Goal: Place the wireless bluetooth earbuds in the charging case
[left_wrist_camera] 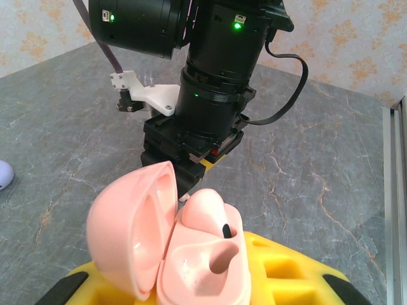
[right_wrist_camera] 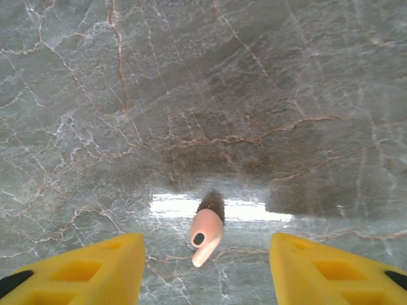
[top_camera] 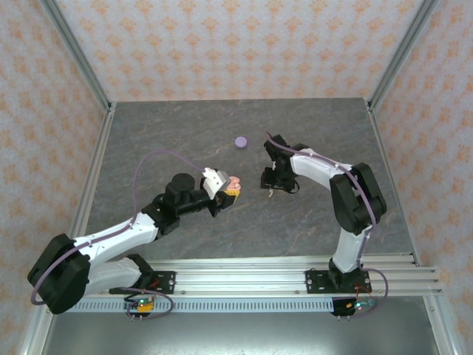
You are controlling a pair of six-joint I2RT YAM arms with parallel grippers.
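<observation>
Grey marbled table (top_camera: 185,133): carries the whole scene and lies under and around the open pink charging case (left_wrist_camera: 191,254), the landmark for every place given here

Left arm (top_camera: 118,237): reaches up from its base toward the case, which it carries at its tip, raised off the table

Right arm (top_camera: 355,200): bends in from the right of the case, its wrist pointing down just beside it

Left gripper (top_camera: 230,191): its yellow fingers are clamped on the base of the case, one on either side

Right gripper (right_wrist_camera: 207,241): hangs to the right of the case and apart from it; the jaws are spread with the table showing between them, and they grip nothing

Pink charging case: lid swung open on its hinge to the left in the left wrist view, hollow side facing the base

Lilac case (top_camera: 241,141): round and closed, resting on the table beyond the pink case, well apart from it

Seated earbud (left_wrist_camera: 206,210): pale pink, dark spot on its side, set in the far well of the case; the near well gapes open

Loose earbud (right_wrist_camera: 206,235): pale pink, on the table to the right of the case, between the right gripper's fingers and touching neither
</observation>
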